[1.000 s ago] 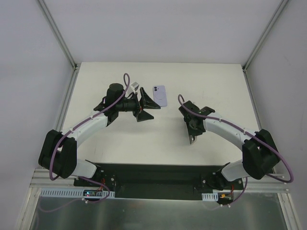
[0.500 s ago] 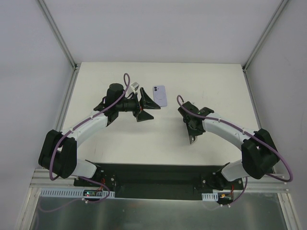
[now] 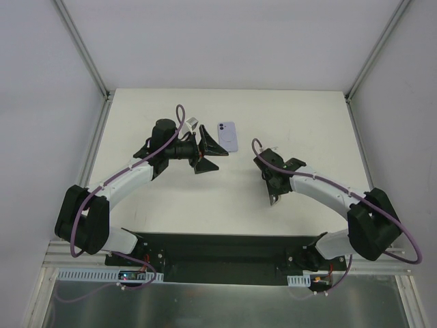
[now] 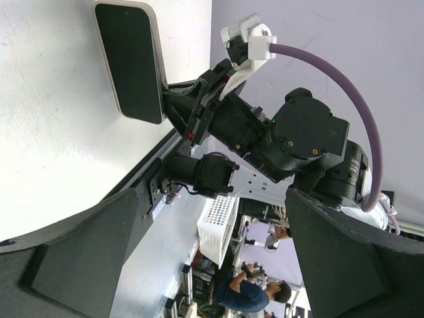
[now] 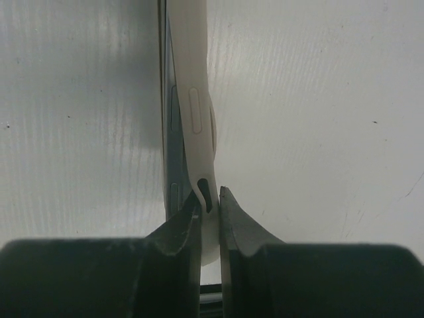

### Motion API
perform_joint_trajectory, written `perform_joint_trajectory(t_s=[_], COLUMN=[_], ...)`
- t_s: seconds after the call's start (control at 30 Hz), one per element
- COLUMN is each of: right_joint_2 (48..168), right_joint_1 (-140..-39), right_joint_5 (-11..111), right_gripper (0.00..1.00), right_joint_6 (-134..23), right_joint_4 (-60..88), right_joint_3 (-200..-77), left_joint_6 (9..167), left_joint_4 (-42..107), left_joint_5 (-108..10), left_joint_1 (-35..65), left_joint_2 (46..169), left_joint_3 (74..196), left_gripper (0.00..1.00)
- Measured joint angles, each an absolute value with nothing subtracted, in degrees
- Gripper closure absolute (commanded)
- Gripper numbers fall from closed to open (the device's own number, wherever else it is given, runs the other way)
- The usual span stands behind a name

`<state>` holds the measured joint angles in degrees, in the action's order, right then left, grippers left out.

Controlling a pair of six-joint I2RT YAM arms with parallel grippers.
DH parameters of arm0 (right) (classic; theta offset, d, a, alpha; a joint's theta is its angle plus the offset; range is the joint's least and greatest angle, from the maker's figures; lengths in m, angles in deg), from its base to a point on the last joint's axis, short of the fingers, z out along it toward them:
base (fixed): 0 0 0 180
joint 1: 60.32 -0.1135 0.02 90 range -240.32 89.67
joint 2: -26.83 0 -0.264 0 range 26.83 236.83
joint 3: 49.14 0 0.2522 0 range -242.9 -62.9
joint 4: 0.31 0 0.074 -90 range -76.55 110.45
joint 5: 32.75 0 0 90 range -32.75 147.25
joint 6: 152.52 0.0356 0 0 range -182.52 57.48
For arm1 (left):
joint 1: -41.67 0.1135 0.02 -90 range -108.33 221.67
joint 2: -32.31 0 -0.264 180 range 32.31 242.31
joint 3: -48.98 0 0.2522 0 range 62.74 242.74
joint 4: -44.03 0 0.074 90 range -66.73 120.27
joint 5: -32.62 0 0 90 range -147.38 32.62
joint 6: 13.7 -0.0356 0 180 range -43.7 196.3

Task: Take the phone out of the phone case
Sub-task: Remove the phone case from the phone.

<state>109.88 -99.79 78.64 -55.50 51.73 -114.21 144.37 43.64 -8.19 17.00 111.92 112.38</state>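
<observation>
A white phone case (image 5: 199, 119) stands on its edge on the table, and my right gripper (image 5: 209, 192) is shut on its rim. The grey side of the phone (image 5: 169, 112) shows just left of the case wall, still inside it. From across the table, in the left wrist view, the phone's dark screen (image 4: 129, 59) faces the camera inside the pale case rim (image 4: 159, 73). From above, my right gripper (image 3: 273, 197) points down at mid-table right. My left gripper (image 3: 212, 154) hangs wide open and holds nothing, well left of the case.
A purple phone-shaped slab (image 3: 227, 137) with camera lenses lies flat toward the back, just right of the left fingers. A small white block (image 3: 192, 124) sits behind the left wrist. Metal rails (image 3: 92, 147) border the table's sides.
The right arm has shifted slightly, its elbow swinging out to the right, with the case still pinched. The left arm has not moved.
</observation>
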Motion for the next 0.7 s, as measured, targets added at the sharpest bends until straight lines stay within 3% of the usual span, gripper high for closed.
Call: perform_joint_trajectory(t_s=[0.2,0.7], right_joint_2=[107.60,113.72], right_joint_1=[-100.53,-101.14], right_joint_5=[78.48,77.98], right_gripper=[0.82,0.82], right_joint_6=[-54.78,-53.46], right_joint_4=[47.62,40.54], right_joint_3=[-111.68,-111.04], left_joint_6=[144.37,144.35], left_joint_4=[43.62,43.62], left_joint_5=[-8.19,-8.19], left_joint_1=[17.00,17.00], left_joint_2=[111.92,111.92], left_joint_3=[112.38,112.36], left_gripper=[0.08,0.08])
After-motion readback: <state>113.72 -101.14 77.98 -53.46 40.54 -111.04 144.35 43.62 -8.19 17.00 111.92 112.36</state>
